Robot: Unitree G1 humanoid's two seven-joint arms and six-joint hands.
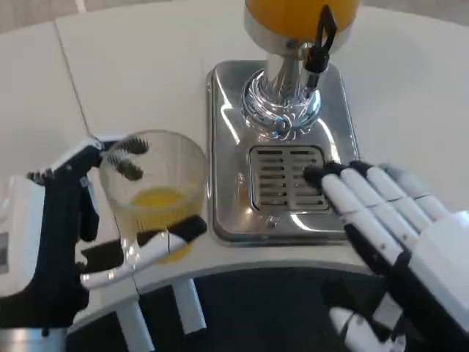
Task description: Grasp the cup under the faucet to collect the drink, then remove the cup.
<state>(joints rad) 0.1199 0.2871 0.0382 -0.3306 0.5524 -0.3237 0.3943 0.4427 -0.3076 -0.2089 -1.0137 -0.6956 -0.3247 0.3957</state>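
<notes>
Right hand sits lower right of frame, nearest the camera: fingers extended and roughly together, tips in line with the right edge of the drip grate. Can't tell if they actually touch. It holds nothing.

Left hand at lower left grips the clear cup: fingers wrapped around its wall, one across the front low down, others at the rim on the far side. Cup looks upright, maybe slightly tilted toward the hand.

Cup position: centre-left of frame, just beside the left edge of the steel drip tray, off the tray and well clear of the faucet at top centre. A shallow layer of orange drink sits in the bottom.

Dispenser with orange liquid at top centre, chrome base on the tray.

Status, my read: the collect step is done, and the cup is already out from under the faucet. What's left is at most setting it down on the white surface and letting go. Can't tell if the cup base is on the surface or lifted.
</notes>
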